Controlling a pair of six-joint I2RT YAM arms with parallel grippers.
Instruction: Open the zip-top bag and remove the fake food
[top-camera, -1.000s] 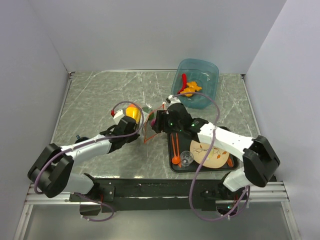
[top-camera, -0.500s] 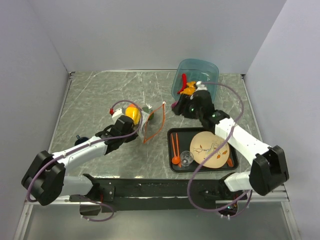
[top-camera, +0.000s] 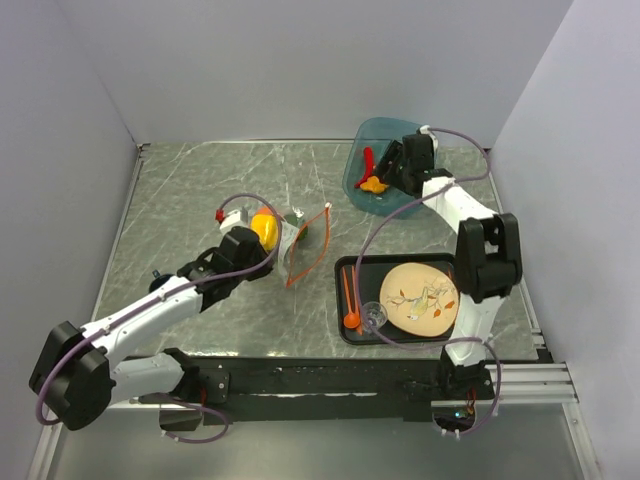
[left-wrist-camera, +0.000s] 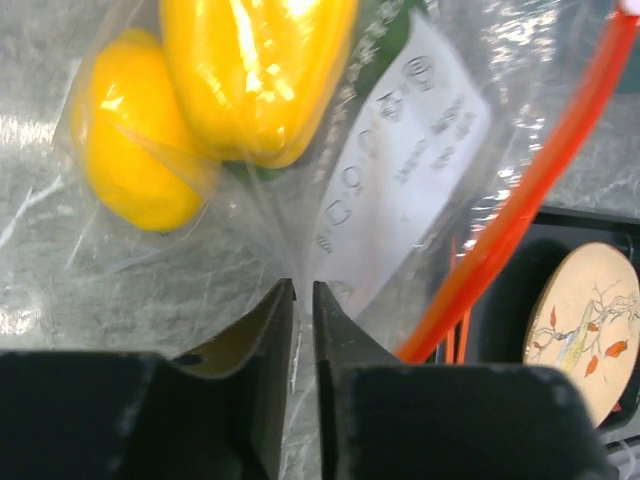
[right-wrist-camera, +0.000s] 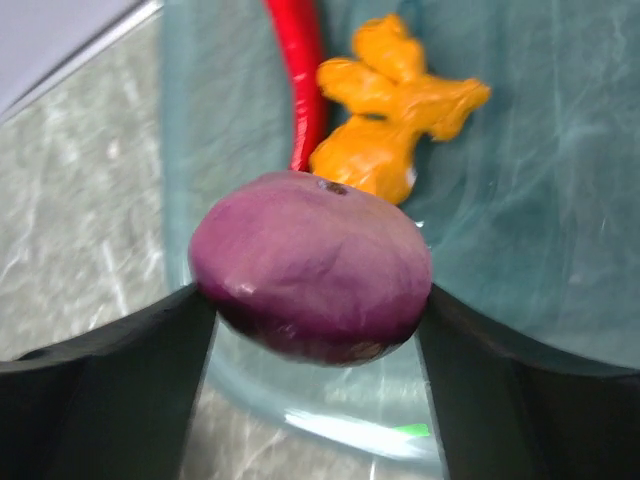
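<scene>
Blue tub (top-camera: 386, 123); black tray (top-camera: 420, 339), plate (top-camera: 421, 298), spoon (top-camera: 351, 320)

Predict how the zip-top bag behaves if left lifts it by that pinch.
Probably floppy: the zip-top bag is creased at the left gripper. It would likely sag, since the yellow toy foods sit away from the pinch. Glossy film may slip.

A: Was the light good?
B: Bright, even, from overhead; shadows on the table (top-camera: 200, 180) were soft.
A: Any glare or blur?
B: White glare streaked the zip-top bag (left-wrist-camera: 400, 180); the purple fake food (right-wrist-camera: 310, 265) looked soft, out of focus.
</scene>
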